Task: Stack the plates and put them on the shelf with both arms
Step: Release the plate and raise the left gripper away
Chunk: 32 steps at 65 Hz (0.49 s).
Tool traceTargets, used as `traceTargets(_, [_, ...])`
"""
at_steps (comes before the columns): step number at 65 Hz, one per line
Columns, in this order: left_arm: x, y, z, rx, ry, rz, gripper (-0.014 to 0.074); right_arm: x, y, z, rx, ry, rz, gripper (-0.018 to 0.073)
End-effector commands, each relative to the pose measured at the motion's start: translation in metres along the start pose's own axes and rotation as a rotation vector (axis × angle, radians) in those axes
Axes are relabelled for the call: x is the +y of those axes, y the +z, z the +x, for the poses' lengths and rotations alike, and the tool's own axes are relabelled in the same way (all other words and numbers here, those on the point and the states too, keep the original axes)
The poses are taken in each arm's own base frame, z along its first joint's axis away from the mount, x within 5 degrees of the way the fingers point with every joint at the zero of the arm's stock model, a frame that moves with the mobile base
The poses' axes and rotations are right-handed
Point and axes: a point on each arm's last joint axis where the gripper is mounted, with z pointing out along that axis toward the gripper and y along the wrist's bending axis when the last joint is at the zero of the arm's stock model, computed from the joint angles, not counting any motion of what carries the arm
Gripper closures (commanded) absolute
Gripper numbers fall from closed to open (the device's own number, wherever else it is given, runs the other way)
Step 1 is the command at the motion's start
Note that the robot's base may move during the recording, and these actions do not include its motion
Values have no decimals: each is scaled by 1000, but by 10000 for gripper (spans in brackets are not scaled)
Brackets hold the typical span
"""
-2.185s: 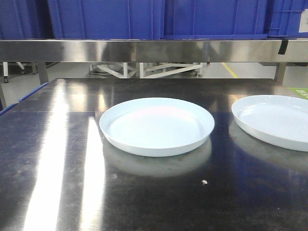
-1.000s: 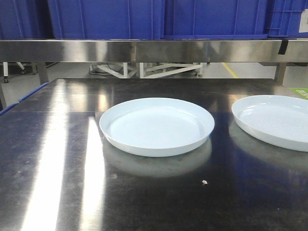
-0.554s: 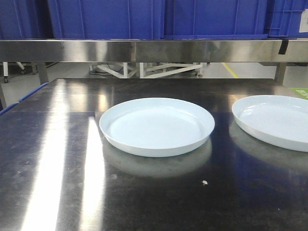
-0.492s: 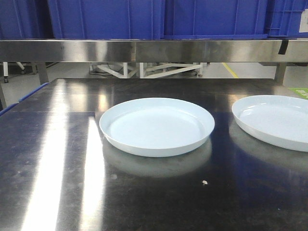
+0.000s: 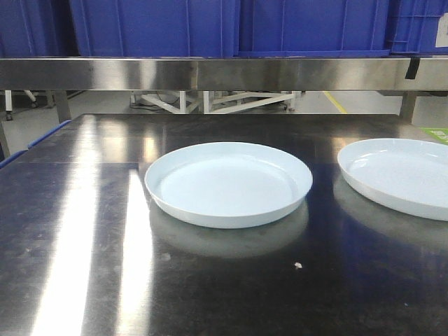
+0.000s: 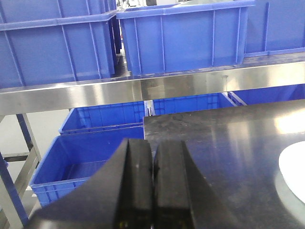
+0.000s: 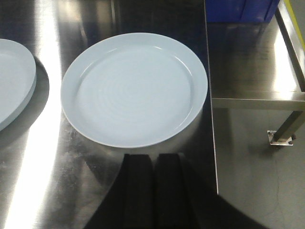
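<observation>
Right now the left pincer (image 6: 153,160) has its two black fingers pressed tight together, and they pinch nothing. It hangs by the left edge of the dark, shiny counter (image 6: 224,143). Only a thin white bit of the middle plate (image 6: 295,164) peeks in at the far right of its view, well apart from the pincer.

The right pincer (image 7: 156,162) is pressed together too, and it holds nothing. Its tips are much higher than the near rim of the right plate (image 7: 135,88) and do not touch it. This plate lies flat on the counter, close to the counter's right edge.

From the front, both plates are round, pale bluish-white and glossy, with low rims that turn up. They lie side by side on the counter with a gap of bare steel between them. One is not on top of the other. The right plate is partly cut off by the edge of that view.

Behind and above the plates runs a long steel shelf (image 5: 210,73). Big blue bins (image 5: 154,28) stand in a row on it. More blue bins sit lower down, past the left end of the counter.
</observation>
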Motion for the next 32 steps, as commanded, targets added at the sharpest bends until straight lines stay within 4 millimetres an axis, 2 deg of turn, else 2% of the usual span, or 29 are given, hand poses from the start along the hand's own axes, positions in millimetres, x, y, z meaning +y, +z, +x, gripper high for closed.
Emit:
traceTargets(1, [2, -1, -17, -107, -14, -11, 514, 1, 4, -29, -32, 6, 1, 502])
traceTargets(21, [2, -1, -17, -107, -14, -11, 514, 0, 58, -69, 323, 14, -13, 501])
traceTargets(32, [2, -1, -17, -107, -14, -11, 514, -20, 91, -94, 404, 54, 37, 488])
